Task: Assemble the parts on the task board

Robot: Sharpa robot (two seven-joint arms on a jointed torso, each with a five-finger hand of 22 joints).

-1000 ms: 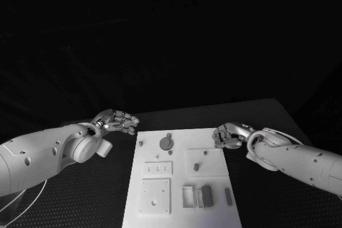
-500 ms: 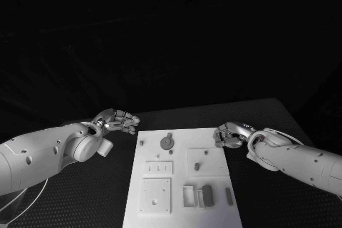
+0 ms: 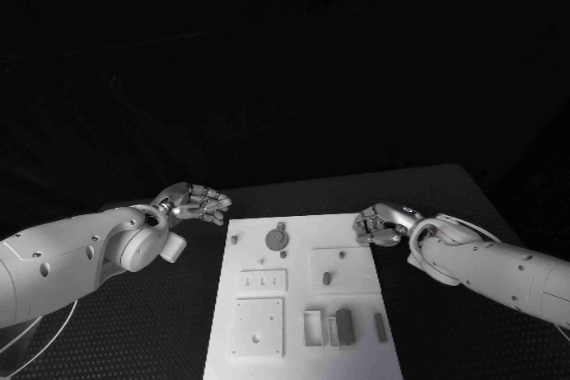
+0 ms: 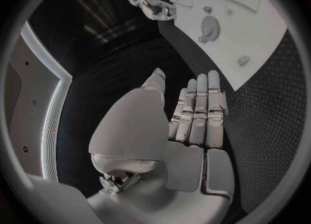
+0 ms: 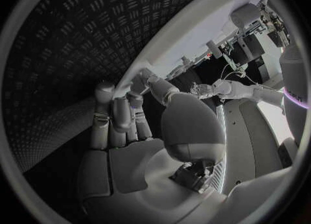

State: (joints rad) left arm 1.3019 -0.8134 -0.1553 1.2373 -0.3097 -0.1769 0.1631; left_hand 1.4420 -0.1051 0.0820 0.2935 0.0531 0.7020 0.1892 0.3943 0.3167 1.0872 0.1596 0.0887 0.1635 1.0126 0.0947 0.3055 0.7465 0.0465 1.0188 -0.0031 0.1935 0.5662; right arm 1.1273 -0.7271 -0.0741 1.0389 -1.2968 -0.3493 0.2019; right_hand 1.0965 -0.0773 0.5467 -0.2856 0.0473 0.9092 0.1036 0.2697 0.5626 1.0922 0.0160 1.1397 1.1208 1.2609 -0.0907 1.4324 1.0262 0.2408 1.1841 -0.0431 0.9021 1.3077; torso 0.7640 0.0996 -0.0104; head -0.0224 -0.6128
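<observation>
Task board [image 3: 303,293]: white rectangular plate, lying flat mid-tabletop [image 3: 451,199], long side running away from the robot. Near end cut off by the frame edge. Surface carries raised square blocks and recesses. Parts read grey here: a round disc with a stem [image 3: 277,237] toward the far end, a small peg [image 3: 234,240] near the far left corner, an oval piece [image 3: 327,277] on the square block right of centre, a dark upright block [image 3: 344,326] and a thin bar [image 3: 381,327] near the right edge. Three small slots in the left-centre block; contents too small to tell.

Left hand [image 3: 196,204]: over the dark tabletop just beside the board's far left corner, apart from it. Fingers curled in together; the left wrist view shows the fingers [image 4: 197,112] side by side, bent, nothing between them.

Right hand [image 3: 382,225]: at the board's far right corner, over its edge. Fingers curled inward, thumb close against them. Right wrist view shows the fingers [image 5: 119,117] folded; whether a small part is pinched cannot be told. Contact with the board not clear.
</observation>
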